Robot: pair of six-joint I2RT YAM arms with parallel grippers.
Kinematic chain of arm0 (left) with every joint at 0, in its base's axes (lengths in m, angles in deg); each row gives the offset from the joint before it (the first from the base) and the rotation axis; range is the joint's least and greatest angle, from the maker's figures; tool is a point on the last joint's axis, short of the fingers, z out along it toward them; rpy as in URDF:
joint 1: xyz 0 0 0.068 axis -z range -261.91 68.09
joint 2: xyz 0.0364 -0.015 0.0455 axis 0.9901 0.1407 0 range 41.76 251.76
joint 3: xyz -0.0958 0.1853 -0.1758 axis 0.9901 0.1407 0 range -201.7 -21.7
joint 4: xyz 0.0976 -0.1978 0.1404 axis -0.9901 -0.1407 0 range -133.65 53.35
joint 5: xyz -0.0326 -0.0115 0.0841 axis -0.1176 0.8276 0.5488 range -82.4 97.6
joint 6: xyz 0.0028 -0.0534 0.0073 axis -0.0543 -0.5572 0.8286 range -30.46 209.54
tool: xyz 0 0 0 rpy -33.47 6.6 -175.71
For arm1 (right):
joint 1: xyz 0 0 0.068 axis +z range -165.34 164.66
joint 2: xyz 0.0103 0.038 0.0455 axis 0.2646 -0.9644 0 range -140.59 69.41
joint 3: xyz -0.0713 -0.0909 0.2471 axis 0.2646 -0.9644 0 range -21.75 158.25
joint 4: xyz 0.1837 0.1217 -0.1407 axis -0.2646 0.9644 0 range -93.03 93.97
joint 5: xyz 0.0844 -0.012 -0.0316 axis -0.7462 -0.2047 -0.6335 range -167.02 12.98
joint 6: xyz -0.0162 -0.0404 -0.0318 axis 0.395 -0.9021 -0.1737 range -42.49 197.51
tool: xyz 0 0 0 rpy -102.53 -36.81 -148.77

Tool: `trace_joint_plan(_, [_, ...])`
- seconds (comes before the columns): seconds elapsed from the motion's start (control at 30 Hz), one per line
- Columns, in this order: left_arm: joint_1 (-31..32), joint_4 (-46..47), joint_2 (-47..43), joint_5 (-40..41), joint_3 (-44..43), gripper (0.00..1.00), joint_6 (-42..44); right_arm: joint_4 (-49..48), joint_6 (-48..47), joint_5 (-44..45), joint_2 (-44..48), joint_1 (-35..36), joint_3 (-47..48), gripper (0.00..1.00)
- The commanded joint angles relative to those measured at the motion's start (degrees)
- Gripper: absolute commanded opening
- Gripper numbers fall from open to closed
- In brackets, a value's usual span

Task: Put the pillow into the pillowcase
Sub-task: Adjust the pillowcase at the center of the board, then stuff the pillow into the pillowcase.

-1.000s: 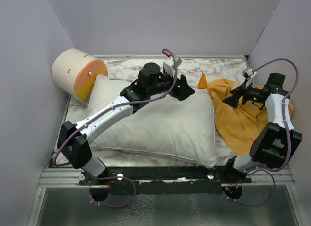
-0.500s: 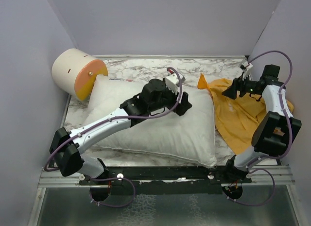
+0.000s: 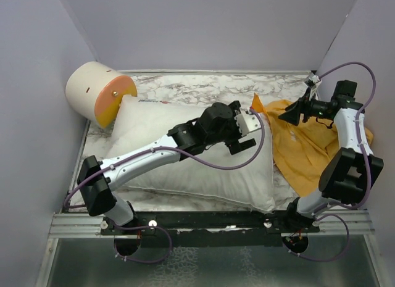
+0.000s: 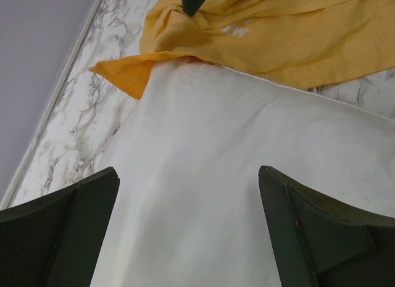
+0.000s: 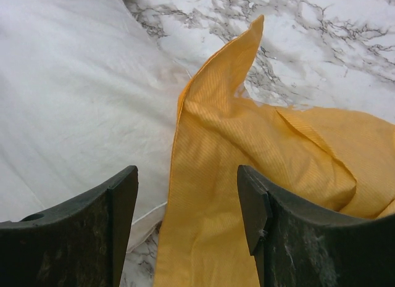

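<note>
Nothing is done yet: the pillow (image 3: 210,176) lies wholly outside the pillowcase (image 3: 302,154), which sits crumpled just beside the pillow's right end, one corner touching it. My left gripper (image 4: 188,173) hangs over that end, jaws wide and empty; my right gripper (image 5: 186,170) hovers over the corner, jaws apart on nothing. Opening the case and stuffing are all left.

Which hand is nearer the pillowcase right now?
Right. The right hand hangs open directly over the pillowcase, near its raised corner. The left hand is open above the pillow, with the pillowcase just beyond the pillow's edge.
</note>
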Motion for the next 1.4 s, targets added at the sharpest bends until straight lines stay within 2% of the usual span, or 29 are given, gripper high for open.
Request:
trace_joint_plan(0.0, [0.7, -6.21, 5.17, -0.54, -4.33, 0.99, 8.8, -3.56, 4.55, -2.37, 0.0, 0.36, -1.51, 0.65])
trace_joint_plan(0.1, [0.7, -12.94, 9.51, -0.85, -7.75, 0.99, 10.74, -4.8, 5.09, -1.8, 0.37, 0.36, -3.74, 0.65])
trace_joint_plan(0.2, [0.53, -22.66, 18.37, 3.81, -14.64, 0.98, 10.67, -4.93, 5.24, -2.11, 0.42, 0.36, -4.92, 0.65])
trace_joint_plan(0.27, [-0.02, -29.61, 24.34, 5.8, -20.32, 0.89, 8.86, -5.35, 5.6, -2.18, 0.67, 0.36, -5.6, 0.65])
trace_joint_plan(0.3, [-0.58, -32.22, 26.8, 5.95, -22.5, 0.78, 7.55, -5.53, 5.67, -2.12, 0.83, 0.36, -5.92, 0.65])
trace_joint_plan(0.33, [-1.38, -34.25, 28.82, 5.64, -24.35, 0.63, 6.16, -5.65, 5.63, -2.0, 0.98, 0.36, -6.26, 0.65])
trace_joint_plan(0.37, [-2.25, -35.8, 30.15, 4.6, -25.85, 0.37, 4.21, -5.67, 5.56, -1.8, 1.12, 0.36, -6.51, 0.65])
trace_joint_plan(0.4, [-3.1, -36.61, 31.05, 4.15, -26.83, 0.15, 2.28, -5.63, 5.4, -1.42, 1.25, 0.38, -6.72, 0.65])
trace_joint_plan(0.43, [-3.83, -36.77, 30.97, 4.31, -27.17, 0.04, 0.6, -5.47, 5.04, -1.05, 1.32, 0.37, -6.79, 0.65])
trace_joint_plan(0.47, [-4.25, -36.26, 30.01, 4.5, -26.77, 0.0, -0.08, -5.35, 4.75, -0.44, 1.49, 0.36, -6.87, 0.65])
trace_joint_plan(0.53, [-4.31, -32.42, 25.53, 6.19, -23.89, 0.0, -1.33, -5.28, 4.26, 0.79, 1.51, 0.36, -6.84, 0.65])
trace_joint_plan(0.67, [-4.39, -18.66, 9.08, 7.62, -13.78, 0.0, -3.62, -6.3, 4.81, 3.3, 1.56, 0.36, -6.41, 0.65])
trace_joint_plan(0.83, [-5.14, -4.55, -7.81, 5.72, -2.9, 0.0, -6.65, -7.18, 6.41, 4.0, 1.03, 1.45, -4.7, 0.65])
trace_joint_plan(1.03, [-7.01, -0.24, -15.19, 6.16, -0.48, 0.0, -7.71, -9.85, 8.67, 9.43, 0.08, 6.98, -5.49, 0.65])
trace_joint_plan(1.37, [-10.91, 6.5, -22.32, 2.86, 5.75, 0.0, -11.67, -18.96, 10.99, 28.26, -3.77, 16.51, -11.96, 0.65])
